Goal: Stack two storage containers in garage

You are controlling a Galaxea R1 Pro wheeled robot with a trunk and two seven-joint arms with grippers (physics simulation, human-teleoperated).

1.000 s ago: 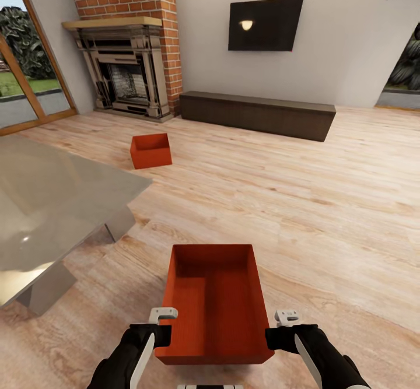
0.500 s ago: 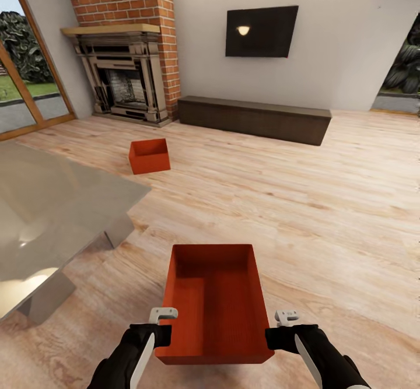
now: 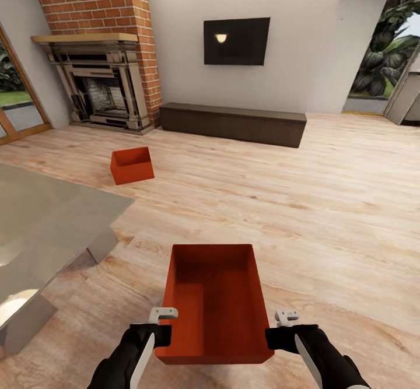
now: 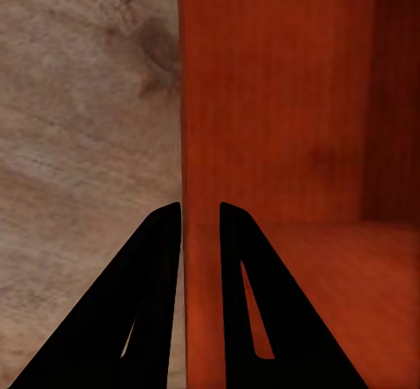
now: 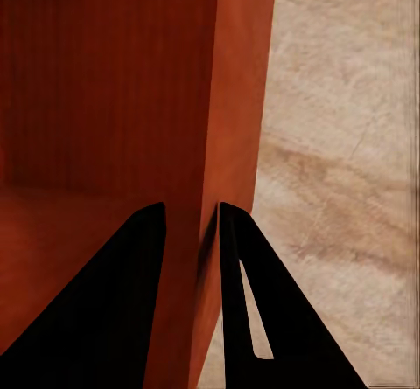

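Left gripper (image 4: 200, 218) and right gripper (image 5: 191, 218) are clamping opposite walls of the empty near container (image 3: 213, 298); the far container (image 3: 132, 165), also empty, is sitting on the wood floor (image 3: 326, 202).

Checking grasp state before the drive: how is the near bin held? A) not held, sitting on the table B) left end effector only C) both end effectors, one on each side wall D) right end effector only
C: the left end effector and the right end effector each pinch a side wall of the near bin.
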